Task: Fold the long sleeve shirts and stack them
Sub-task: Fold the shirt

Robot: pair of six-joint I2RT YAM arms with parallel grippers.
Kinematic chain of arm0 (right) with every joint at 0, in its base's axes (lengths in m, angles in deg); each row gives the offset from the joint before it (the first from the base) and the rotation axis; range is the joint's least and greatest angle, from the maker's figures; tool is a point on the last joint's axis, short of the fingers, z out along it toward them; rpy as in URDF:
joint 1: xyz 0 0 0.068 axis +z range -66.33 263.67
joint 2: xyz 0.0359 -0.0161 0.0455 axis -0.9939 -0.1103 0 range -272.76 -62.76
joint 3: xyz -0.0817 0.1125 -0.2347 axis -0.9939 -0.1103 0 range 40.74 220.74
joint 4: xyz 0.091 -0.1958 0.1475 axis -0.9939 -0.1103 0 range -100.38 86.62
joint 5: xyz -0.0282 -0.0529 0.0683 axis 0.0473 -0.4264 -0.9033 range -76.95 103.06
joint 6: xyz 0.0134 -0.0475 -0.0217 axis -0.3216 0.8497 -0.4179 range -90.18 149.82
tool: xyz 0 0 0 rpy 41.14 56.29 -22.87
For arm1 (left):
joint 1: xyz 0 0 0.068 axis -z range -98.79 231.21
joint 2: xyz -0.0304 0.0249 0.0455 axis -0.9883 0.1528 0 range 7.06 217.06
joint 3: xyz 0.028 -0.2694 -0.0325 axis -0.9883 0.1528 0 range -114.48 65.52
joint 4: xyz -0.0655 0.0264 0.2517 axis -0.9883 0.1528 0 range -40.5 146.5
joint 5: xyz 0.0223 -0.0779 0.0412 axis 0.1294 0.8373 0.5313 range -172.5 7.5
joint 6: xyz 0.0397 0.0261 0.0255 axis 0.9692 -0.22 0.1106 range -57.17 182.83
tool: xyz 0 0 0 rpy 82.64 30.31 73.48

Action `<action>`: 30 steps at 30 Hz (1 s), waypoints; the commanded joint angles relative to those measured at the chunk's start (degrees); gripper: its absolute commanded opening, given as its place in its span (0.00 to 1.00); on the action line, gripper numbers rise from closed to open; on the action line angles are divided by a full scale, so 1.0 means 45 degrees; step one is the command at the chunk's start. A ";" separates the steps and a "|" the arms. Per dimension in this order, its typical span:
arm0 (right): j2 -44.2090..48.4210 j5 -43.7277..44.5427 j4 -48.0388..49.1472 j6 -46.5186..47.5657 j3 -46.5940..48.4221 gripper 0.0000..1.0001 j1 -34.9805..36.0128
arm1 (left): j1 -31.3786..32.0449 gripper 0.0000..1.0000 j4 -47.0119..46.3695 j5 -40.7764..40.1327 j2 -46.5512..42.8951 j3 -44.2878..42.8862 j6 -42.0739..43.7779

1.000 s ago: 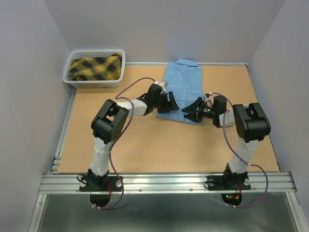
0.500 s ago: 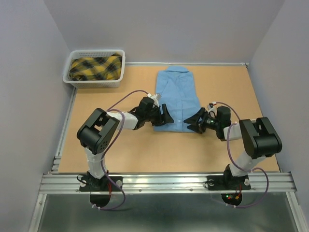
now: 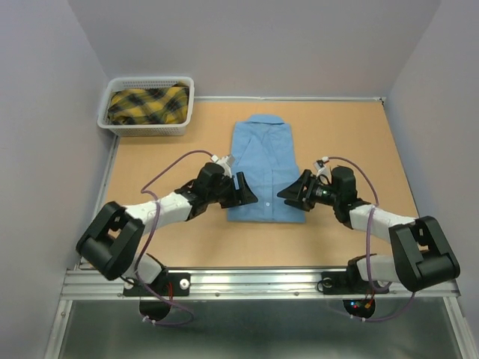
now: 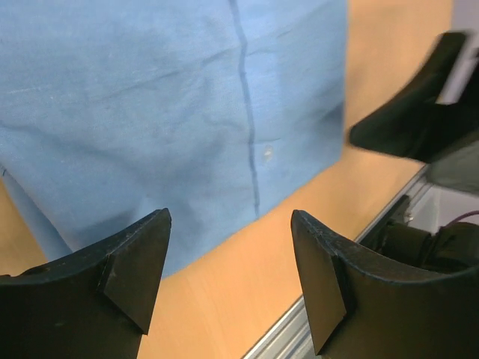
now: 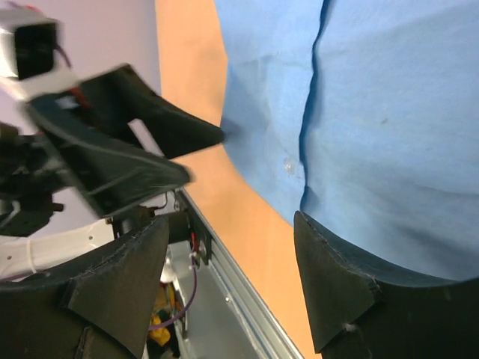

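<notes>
Shirt (image 3: 266, 168) is sitting nearer the arms' bases now & a bit further left than a sec ago. It was up near the far edge of the table (image 3: 150, 172), and both arms are lifting and drawing back over it. Looks like the pair have just dragged the folded bundle to a stacking spot.

L gripper (image 3: 243, 191) is sitting at the shirt's near-left corner, R gripper (image 3: 292, 193) at the near-right. Both are showing fingers apart w/ nothing between them. L wrist view: gripper (image 4: 230, 221) is hovering over bare tabletop, cloth (image 4: 150, 112) just beyond the tips. R wrist view is the same: gripper (image 5: 232, 224) gaping, cloth (image 5: 389, 112) ahead. So the bundle is lying free, prob. just let go.

Material: plain light blue woven cloth, thin & soft, creasing faintly. It's folded into a tidy tall rectangle, collar at the far end, front strip running down the middle w/ a small pale button (image 4: 267, 152). The table is matte tan board. At far left a white slotted plastic basket (image 3: 142, 127) is holding a yellow-black plaid cloth (image 3: 146, 105), poss. the next garment.
</notes>
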 commanded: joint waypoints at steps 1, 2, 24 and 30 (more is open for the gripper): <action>-0.0774 0.0322 0.1081 -0.0645 0.0771 0.73 0.1070 | 0.0072 0.77 -0.0238 -0.0580 -0.2236 0.0593 -0.0679; -0.0971 0.0496 0.1376 -0.0763 0.0830 0.73 0.1634 | 0.0052 0.77 -0.0453 -0.0600 -0.2493 0.0791 -0.0816; -0.7281 0.1943 1.1163 -0.3811 -0.2389 0.69 0.3241 | -0.0338 0.33 -0.6293 -0.2514 -0.1968 0.6767 -0.5737; -0.6815 0.1788 1.1594 -0.3889 -0.2861 0.69 0.3241 | -0.0612 0.33 -0.6549 -0.2046 -0.1851 0.6906 -0.5778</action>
